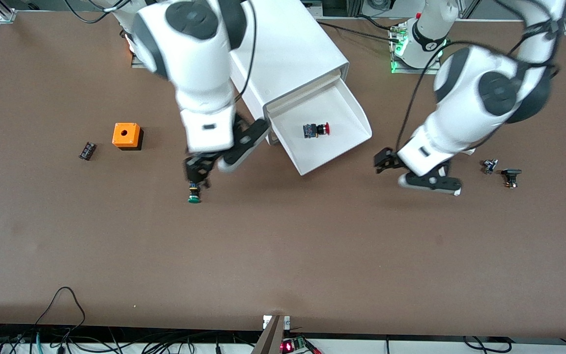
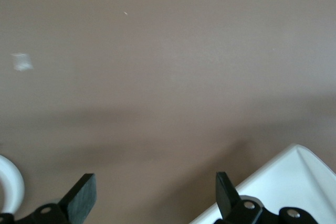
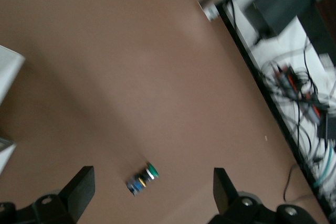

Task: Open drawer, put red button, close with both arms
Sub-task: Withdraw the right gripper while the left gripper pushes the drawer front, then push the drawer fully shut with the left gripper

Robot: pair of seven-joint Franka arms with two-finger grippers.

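drawer [image 1: 334, 142]: pulled out of the cabinet [image 1: 290, 54], done
red button [image 1: 316, 130]: lying in the drawer, done
left gripper [image 2: 155, 192]: fingers wide apart, empty, over the table just beside the drawer lip
right gripper [image 3: 152, 192]: spread wide, empty, over the green button [image 1: 194, 194]
left to do: closing, probably a two-arm push

We can read only one mark: a small white figure that looks like a "2" on the dark band around the left arm's base [image 1: 429, 46], at the top of the front view. We find no legible words, brands or labels on the cabinet [image 1: 293, 54], the drawer [image 1: 356, 129], the orange box [image 1: 127, 135] or the tabletop [image 1: 283, 255]. Both wrist views show us no writing.
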